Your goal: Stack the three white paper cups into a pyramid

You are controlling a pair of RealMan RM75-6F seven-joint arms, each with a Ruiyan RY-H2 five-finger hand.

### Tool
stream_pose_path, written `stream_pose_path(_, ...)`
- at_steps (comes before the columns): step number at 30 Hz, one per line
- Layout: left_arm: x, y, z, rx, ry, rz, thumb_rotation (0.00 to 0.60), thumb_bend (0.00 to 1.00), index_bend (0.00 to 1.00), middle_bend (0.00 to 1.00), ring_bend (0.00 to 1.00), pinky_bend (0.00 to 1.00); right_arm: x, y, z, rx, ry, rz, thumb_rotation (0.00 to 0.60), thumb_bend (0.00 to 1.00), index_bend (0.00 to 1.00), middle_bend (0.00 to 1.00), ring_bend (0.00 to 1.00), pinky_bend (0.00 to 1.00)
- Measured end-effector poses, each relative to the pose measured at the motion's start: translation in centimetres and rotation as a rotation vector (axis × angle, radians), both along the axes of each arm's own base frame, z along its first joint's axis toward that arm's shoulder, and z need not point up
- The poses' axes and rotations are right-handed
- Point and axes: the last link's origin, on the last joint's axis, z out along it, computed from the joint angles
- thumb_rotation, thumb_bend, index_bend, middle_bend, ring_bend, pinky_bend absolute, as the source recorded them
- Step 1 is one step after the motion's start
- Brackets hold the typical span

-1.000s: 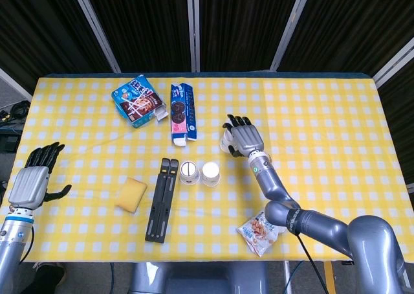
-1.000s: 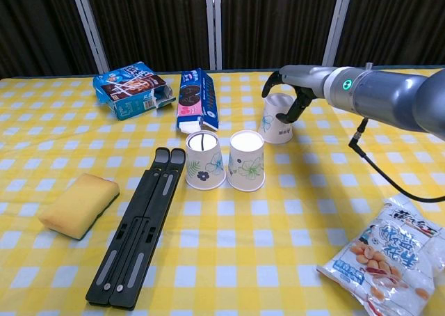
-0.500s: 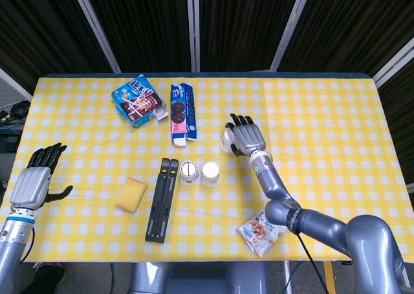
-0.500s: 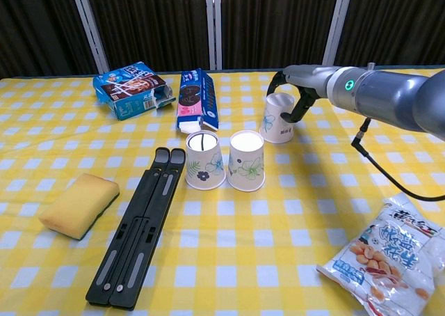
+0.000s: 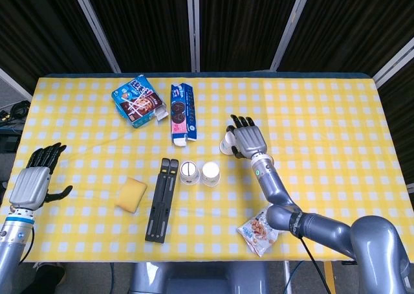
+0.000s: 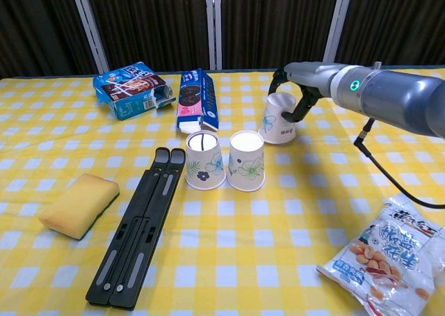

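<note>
Fingers of your right hand point(image 6: 297, 88) wrap the third paper cup point(image 6: 277, 119), which is now tipped further off upright than a moment ago, its rim lifted on the side nearest the other two while it stays behind and to the right of them on the table point(image 5: 323, 113). In the head view the same hand point(image 5: 246, 138) has barely moved since the earlier frames. Your left hand point(image 5: 31, 180) hangs at the far left edge, holding nothing, its dark fingers spread, where it was half a second ago.

The two other cups stand upside down and touching side by side: the left cup point(image 6: 203, 159) and the middle cup point(image 6: 246, 160), both white paper cones with a printed flower pattern and flat round bases facing up. Just left of them lies a long black folding stand point(image 6: 142, 222), matte and slotted, running diagonally. A yellow sponge point(image 6: 78, 204), soft-edged and rectangular, sits further left. Behind are a torn-open blue biscuit box point(image 6: 131, 88) and a dark blue cookie carton point(image 6: 196, 100), both glossy card. A crinkled plastic peanut bag point(image 6: 389, 257) lies at the near right. The cloth is yellow-and-white check.
</note>
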Motion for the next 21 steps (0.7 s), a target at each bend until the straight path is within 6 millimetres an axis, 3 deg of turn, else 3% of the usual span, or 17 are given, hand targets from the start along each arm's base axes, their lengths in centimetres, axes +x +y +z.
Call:
stream_pose_path(12,0.1,0.0,0.1,-0.004,-0.004,-0.006,0.600,0.26,0.00,0.00,0.00,0.00,4.5,2.1,3.1,-0.049,-0.072,0.140,0.600,0.42,0.34,0.00,0.00,0.00)
stream_pose_path(21,0.2,-0.2,0.4,0.002,-0.016,-0.016,0.600,0.26,0.00,0.00,0.00,0.00,7.8,4.6,3.9,-0.048,-0.089,0.224,0.600,0.42,0.34,0.00,0.00,0.00)
